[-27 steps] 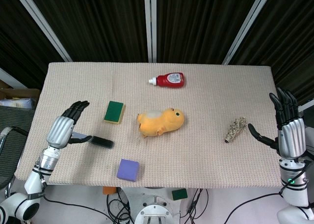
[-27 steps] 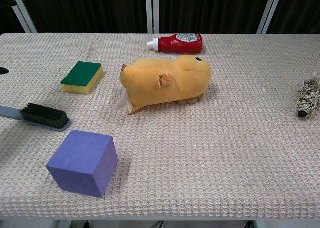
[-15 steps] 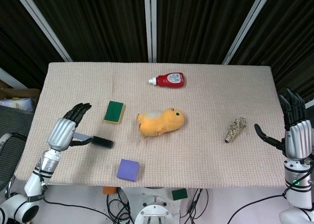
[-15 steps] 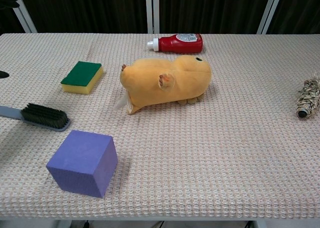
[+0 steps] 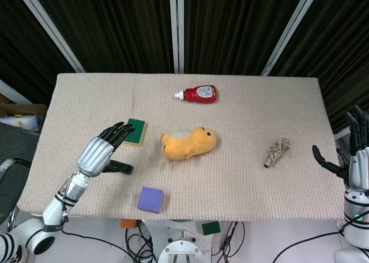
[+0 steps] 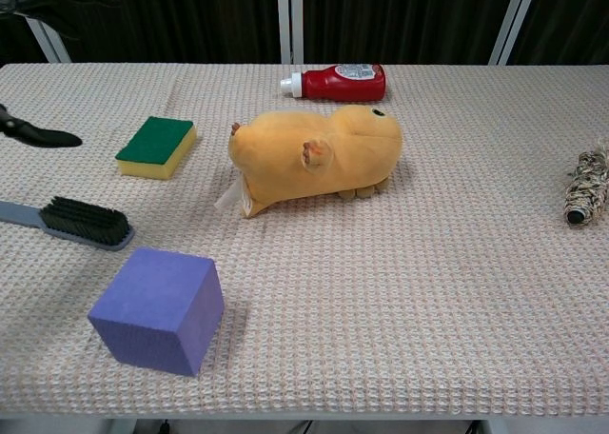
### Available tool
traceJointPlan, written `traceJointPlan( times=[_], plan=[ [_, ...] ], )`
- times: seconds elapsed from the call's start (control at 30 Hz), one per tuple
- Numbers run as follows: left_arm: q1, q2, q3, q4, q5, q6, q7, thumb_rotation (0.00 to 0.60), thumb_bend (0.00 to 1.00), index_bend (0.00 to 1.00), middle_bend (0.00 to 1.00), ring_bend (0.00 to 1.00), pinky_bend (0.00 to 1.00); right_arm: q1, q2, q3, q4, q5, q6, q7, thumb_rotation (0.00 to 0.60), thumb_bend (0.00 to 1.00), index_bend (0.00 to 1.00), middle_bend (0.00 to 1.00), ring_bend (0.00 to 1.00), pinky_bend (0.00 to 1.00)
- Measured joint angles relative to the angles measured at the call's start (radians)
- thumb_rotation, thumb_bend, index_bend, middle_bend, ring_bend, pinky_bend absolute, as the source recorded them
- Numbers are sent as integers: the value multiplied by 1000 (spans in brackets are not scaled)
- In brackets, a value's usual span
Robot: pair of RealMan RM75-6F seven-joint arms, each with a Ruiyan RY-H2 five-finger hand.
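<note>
your left hand (image 5: 102,151) is hovering empty, fingers spread, over the brush (image 6: 84,221) at the lower left of the frame beside the green sponge (image 5: 134,131), while your right hand (image 5: 358,153) is hanging open off the surface's (image 5: 248,130) right edge, gripping nothing.

Head view: left hand (image 5: 102,151) covers most of the brush (image 5: 120,168); only its bristle end shows. Chest view: brush handle cut by left edge. Right hand (image 5: 356,153) clipped at the right border. Bottle (image 5: 198,93) label unreadable.

bottle (image 5: 198,93) behind plush toy (image 5: 189,143), cube (image 5: 150,199) in front
</note>
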Motion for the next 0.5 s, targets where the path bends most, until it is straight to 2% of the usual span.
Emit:
traceJointPlan(
  times=[0.33, 0.5],
  plan=[
    [-210, -29, -96, -57, -121, -269, 89, 600, 33, 109, 87, 45, 210, -8, 10, -4, 3, 21, -15, 1, 600, 272, 0, 0, 0, 0],
    [-292, -70, -117, -41, -194, -373, 136, 600, 32, 109, 87, 45, 210, -8, 8, -7, 13, 26, -24, 6, 600, 273, 0, 0, 0, 0]
  ],
)
